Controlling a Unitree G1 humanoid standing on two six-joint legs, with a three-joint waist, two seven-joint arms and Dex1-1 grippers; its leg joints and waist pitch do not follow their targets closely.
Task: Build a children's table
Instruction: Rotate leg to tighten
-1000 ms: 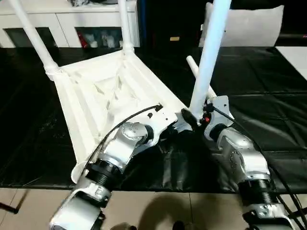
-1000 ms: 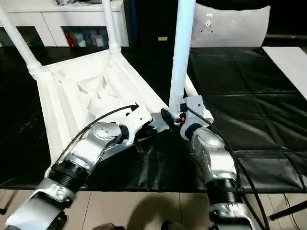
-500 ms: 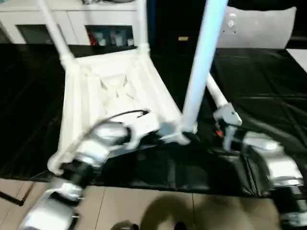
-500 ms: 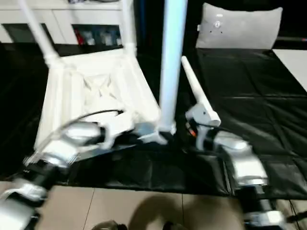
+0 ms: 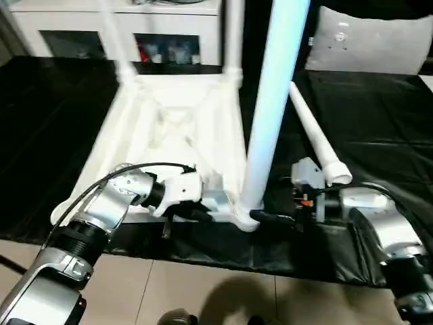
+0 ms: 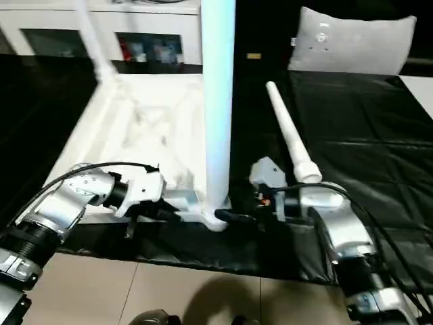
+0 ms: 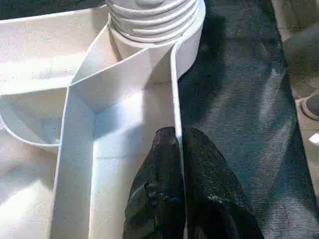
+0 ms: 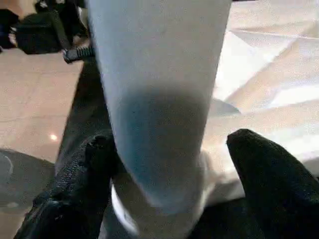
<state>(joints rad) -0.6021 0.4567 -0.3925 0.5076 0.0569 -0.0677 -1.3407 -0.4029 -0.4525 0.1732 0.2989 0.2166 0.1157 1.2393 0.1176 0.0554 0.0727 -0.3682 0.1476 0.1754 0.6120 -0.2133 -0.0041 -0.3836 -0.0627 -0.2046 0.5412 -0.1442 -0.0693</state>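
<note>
The children's table top (image 5: 169, 128) lies upside down on the black mat, ribbed underside up. Two legs (image 5: 233, 34) stand in its far corner sockets. A third leg (image 5: 270, 101) stands upright in the near right socket (image 7: 149, 20). The fourth leg (image 5: 314, 139) lies loose on the mat to the right. My left gripper (image 7: 175, 137) is shut on the thin near rim of the top, just beside that socket. My right gripper (image 8: 169, 144) is open, low at the standing leg's base, one finger (image 8: 264, 169) on each side of it.
A white cabinet with glass doors (image 5: 67, 20) stands behind the mat. A pale grey board (image 5: 379, 44) leans at the back right. The black mat (image 5: 61, 101) ends close in front at a tan floor (image 5: 203, 291).
The whole view has swung. My right gripper drew back to the right of the near leg, then came in again low around its base. The left gripper kept its hold on the rim.
</note>
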